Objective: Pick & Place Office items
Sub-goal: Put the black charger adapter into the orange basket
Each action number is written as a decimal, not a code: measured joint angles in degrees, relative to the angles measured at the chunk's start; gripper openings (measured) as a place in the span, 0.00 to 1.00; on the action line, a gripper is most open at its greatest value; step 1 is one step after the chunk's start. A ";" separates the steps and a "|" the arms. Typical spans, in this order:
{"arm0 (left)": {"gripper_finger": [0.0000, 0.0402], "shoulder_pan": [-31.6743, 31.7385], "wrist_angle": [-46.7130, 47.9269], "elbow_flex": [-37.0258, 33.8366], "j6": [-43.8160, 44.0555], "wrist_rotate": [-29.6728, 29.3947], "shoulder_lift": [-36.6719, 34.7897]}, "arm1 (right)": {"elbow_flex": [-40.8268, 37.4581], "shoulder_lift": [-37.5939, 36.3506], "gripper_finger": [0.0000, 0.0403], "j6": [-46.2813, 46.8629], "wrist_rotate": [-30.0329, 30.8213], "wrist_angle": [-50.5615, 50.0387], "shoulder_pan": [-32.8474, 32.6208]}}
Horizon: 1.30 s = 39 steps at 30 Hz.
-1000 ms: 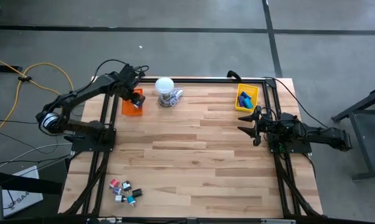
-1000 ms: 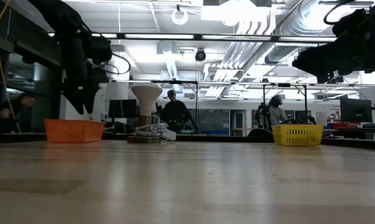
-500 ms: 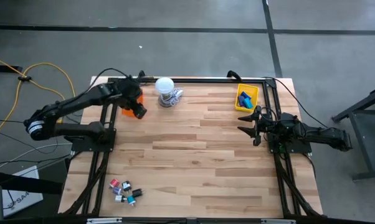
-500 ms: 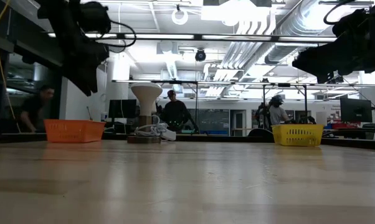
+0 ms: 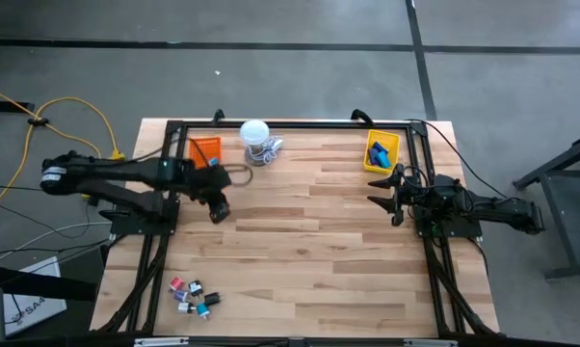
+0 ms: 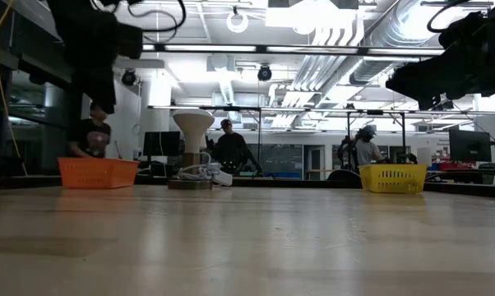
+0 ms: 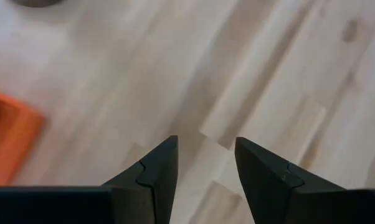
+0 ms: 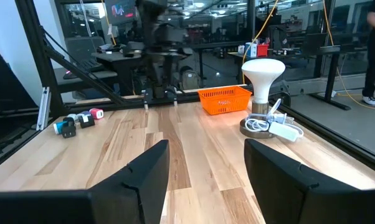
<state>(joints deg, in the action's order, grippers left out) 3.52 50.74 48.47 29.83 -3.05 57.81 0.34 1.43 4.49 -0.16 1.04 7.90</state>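
Note:
The office items are a cluster of small red, black, teal and white bits [image 5: 194, 295] lying on the wood near the table's front left corner; they also show in the right wrist view [image 8: 78, 119]. More blue pieces lie in the yellow tray [image 5: 382, 151]. My left gripper [image 5: 218, 210] hangs over bare wood just on the near side of the orange tray [image 5: 204, 150]. It is open, with nothing between its fingers [image 7: 206, 144]. My right gripper [image 5: 375, 188] waits at the right side, level and open [image 8: 206, 149].
A white round-topped lamp [image 5: 256, 141] with a coiled cord stands at the far edge between the two trays. The orange tray's corner [image 7: 7, 143] shows beside my left fingers. A black frame borders the table. People stand in the room behind [image 6: 87, 136].
My left arm has swung away from above the orange tray toward the table's near edge, rising a little, and now hangs over bare wood. The tray has stayed where it was.

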 joint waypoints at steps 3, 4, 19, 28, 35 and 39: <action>0.38 -7.86 0.00 0.02 4.38 -3.26 0.12 | -0.01 0.02 0.48 0.00 0.00 0.02 -0.02; 0.38 -10.60 0.00 0.02 5.98 -4.12 0.38 | -0.01 0.02 0.48 0.00 0.00 0.01 -0.02; 0.38 -36.76 -9.75 0.07 22.49 -7.61 8.10 | -0.01 0.01 0.48 0.00 -0.02 0.02 -0.02; 0.38 -42.77 -7.58 3.39 24.85 -7.35 9.53 | 0.00 0.00 0.48 0.00 0.00 0.01 -0.01; 0.38 -45.06 -2.28 8.23 26.35 -6.17 11.32 | 0.00 0.00 0.48 0.00 0.00 0.00 -0.02; 0.38 -45.11 3.72 14.38 27.01 -4.54 15.43 | -0.01 0.00 0.48 0.00 0.00 0.02 -0.02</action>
<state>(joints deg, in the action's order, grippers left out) -41.58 54.47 62.85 56.84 -7.59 73.24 0.33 1.43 4.49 -0.16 1.06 7.88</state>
